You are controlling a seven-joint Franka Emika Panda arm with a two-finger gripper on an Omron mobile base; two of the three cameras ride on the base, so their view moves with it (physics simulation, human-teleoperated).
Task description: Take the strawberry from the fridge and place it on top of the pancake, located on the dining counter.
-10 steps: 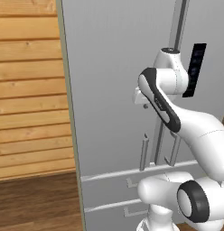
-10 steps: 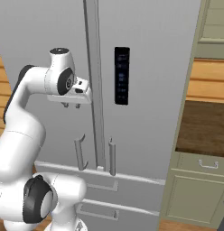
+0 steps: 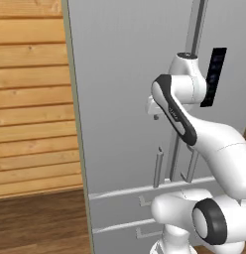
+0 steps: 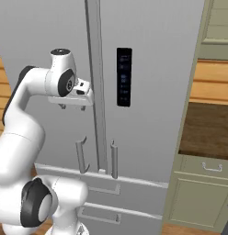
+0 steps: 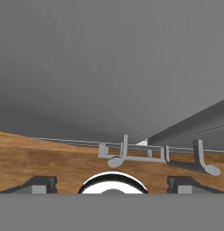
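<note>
The fridge [image 3: 125, 99] is the largest element: a tall light-grey unit whose two upper doors are both closed, meeting at a vertical seam [image 4: 94, 69]. Below the doors, two lower drawers [image 4: 134, 197] are also closed, each with a short horizontal pull. A wood-plank wall [image 3: 30, 94] stands to the left of the fridge, above a brown wooden floor [image 3: 40, 223]. To the right of the fridge stands a grey-green cabinet [image 4: 198, 197] with a small handle, and above it a dark brown surface [image 4: 208, 131]. A black control panel [image 4: 124, 77] is set into the right-hand door, just right of the seam. Two vertical bar handles [image 4: 81, 156] are mounted at the lower end of the doors, one on each side of the seam; the hand view shows them as well [image 5: 123, 151]. The arm is raised in front of the left-hand door, with the gripper [image 4: 73, 106] pointing downward, close to the door face and above the handles. In the hand view the two fingertips [image 5: 39, 184] stand wide apart with nothing between them. The strawberry is not visible; with the doors closed, the interior is hidden.
</note>
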